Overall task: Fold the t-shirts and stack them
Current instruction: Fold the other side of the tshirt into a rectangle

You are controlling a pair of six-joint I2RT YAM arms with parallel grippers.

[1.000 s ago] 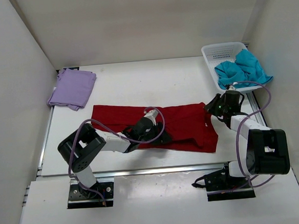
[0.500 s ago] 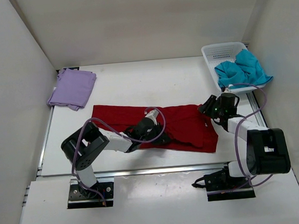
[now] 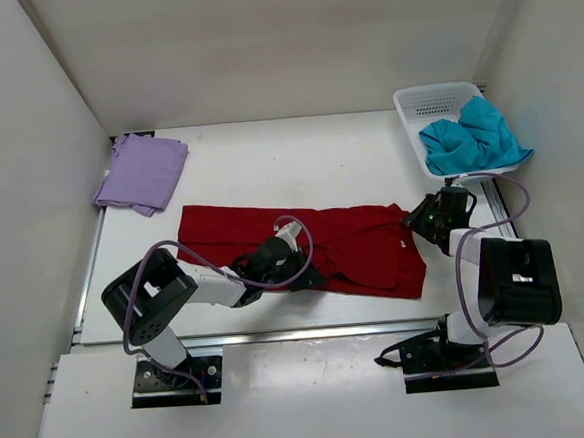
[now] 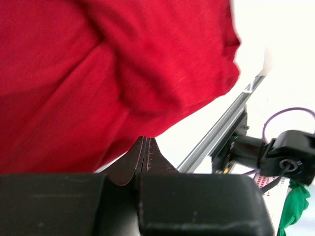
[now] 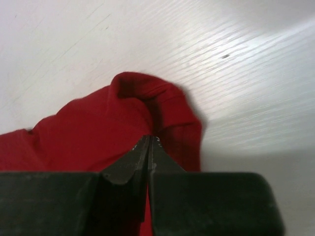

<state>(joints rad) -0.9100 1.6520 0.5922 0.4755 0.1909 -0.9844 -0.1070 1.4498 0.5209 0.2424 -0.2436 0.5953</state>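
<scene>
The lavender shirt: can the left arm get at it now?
Probably yes: nothing stands between the left gripper and the lavender shirt. But it is shut above the red shirt and must open first.

Middle shirt [image 3: 359, 244] centre-table, left shirt [image 3: 141, 172] back-left — third shirt [image 3: 472, 138] in basket [image 3: 434, 97] (back-right).

You had no text, label, brand, number or sign that could be read in any of the three views. The small white patch with reddish marks [image 4: 267, 180], low on the right of the left wrist view beneath the dark hardware, was too blurred and too small for you to make anything out.
</scene>
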